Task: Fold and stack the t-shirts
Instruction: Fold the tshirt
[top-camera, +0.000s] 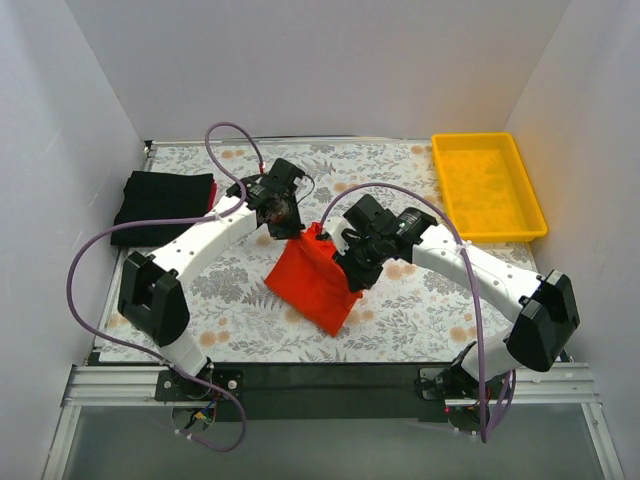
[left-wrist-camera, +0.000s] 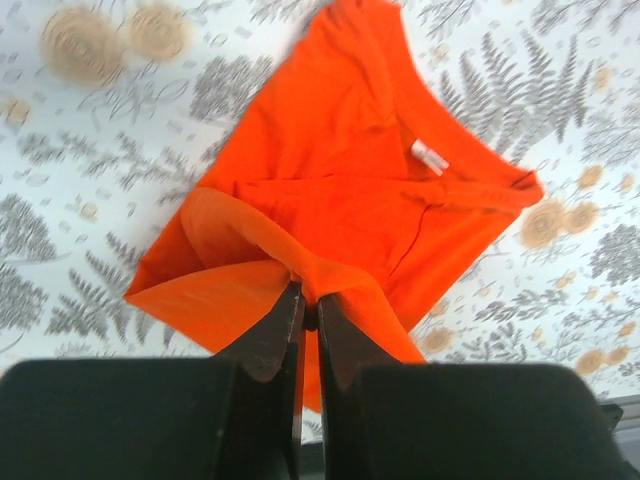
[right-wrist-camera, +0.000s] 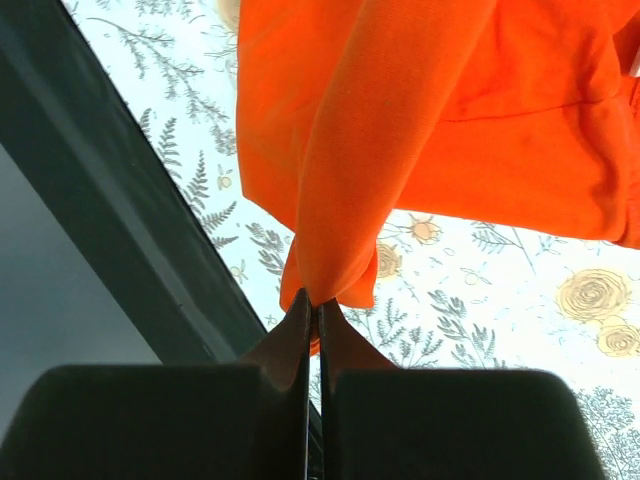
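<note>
Left gripper (left-wrist-camera: 308, 300) and right gripper (right-wrist-camera: 315, 306) pinch the orange t-shirt (top-camera: 308, 280).

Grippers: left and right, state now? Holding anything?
Left gripper: shut on an edge of the orange-red t-shirt.
Right gripper: shut on a bunched fold of the same shirt.

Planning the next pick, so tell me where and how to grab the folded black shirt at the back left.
Pinch the black shirt at its near long edge, probably coming down from the front. It lies flat and folded, the wall stands close on its left, and that edge faces the left arm.
</note>
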